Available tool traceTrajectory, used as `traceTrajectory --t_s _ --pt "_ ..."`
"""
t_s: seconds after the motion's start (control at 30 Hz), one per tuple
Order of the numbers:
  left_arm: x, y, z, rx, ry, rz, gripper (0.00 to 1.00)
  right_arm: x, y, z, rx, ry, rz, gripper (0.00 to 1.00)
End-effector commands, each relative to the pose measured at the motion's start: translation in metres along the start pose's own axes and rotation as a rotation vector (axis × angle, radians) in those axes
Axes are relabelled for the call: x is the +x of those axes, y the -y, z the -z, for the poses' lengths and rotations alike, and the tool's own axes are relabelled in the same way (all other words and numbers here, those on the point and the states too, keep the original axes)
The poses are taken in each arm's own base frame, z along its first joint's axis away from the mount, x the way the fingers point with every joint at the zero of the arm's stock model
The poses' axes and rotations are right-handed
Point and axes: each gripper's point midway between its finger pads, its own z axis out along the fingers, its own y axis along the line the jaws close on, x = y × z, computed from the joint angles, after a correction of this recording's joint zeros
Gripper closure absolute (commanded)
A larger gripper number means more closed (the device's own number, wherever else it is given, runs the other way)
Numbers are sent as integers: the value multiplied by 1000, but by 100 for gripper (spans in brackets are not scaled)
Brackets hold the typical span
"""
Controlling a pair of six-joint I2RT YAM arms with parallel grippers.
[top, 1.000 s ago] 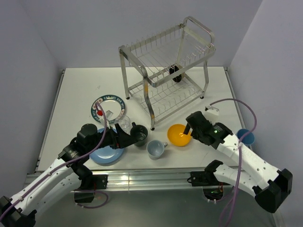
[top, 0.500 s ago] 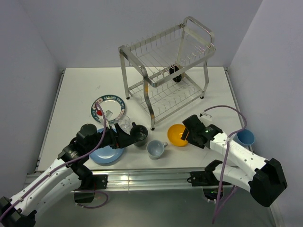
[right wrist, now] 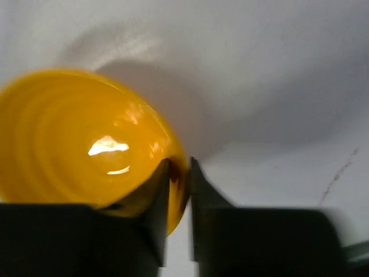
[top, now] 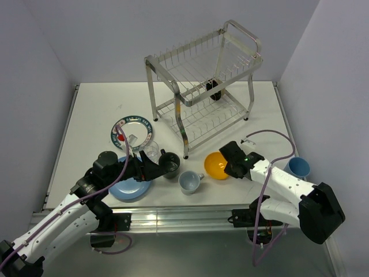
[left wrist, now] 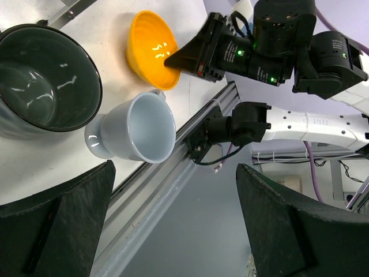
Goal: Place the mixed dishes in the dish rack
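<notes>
Gripping the orange bowl (top: 214,164) by its rim, the right gripper (top: 229,167) has one finger inside the wall and one outside. The bowl is tilted and sits at 5 o'clock from the dish rack (top: 202,86), near the rack's front leg. Whether the bowl is clear of the table (top: 95,109) cannot be told.

The left gripper (top: 149,167) has its jaws spread wide and holds nothing. The dark mug (top: 168,163) stands upright just beside it at 3 o'clock. From that mug:
- pale grey-blue mug (top: 189,181) at 4 o'clock
- clear glass (top: 151,150) at 10 o'clock
- light blue plate (top: 130,187) at 8 o'clock, partly under the left arm

The white plate with dark green patterned rim (top: 131,131) lies at 12 o'clock from the light blue plate. The blue cup (top: 298,167) stands at 3 o'clock from the bowl, well apart.
</notes>
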Motion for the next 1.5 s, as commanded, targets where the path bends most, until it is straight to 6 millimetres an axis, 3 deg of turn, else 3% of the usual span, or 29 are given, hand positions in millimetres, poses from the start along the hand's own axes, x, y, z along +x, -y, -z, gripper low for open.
traceTrajectory --t_s 0.0,0.13,0.27,0.47,0.57,0.77,0.87,1.1,1.17,1.27,1.3,1.33,1.37,1.4,1.47 --pt "-6 15 2 58 16 -34 8 -14 -2 -3 0 65 -43 97" --pt "-6 14 3 48 20 -41 8 -38 -6 15 -16 142 -46 100" --pt "-7 16 3 60 23 -38 8 -88 -12 60 -12 272 -9 100" --pt "-6 16 1 69 20 -33 8 -139 10 110 130 425 128 100" --pt "-5 15 0 71 15 -28 8 -150 19 120 184 466 205 100" --pt "-5 16 -1 78 19 -28 8 -161 39 126 322 554 321 100" --pt "-3 13 -3 78 11 -22 9 -171 31 127 355 588 376 100" --pt "-4 13 -2 83 20 -28 9 -185 20 112 696 720 631 100" --pt "-3 12 -3 81 15 -32 9 -190 22 117 777 765 661 100" --pt "-3 11 -5 79 10 -39 9 -197 17 120 807 804 637 100" --pt "-3 11 -5 80 11 -43 9 -203 6 122 753 841 565 100" --pt "-3 11 -5 82 11 -43 9 -199 4 115 731 840 580 100" --pt "-2 11 -5 83 9 -43 9 -203 0 117 744 812 717 100" --pt "-1 10 -5 84 7 -45 9 -212 -18 132 613 937 553 100" --pt "-1 8 -6 81 5 -51 8 -211 -23 127 654 958 691 100"
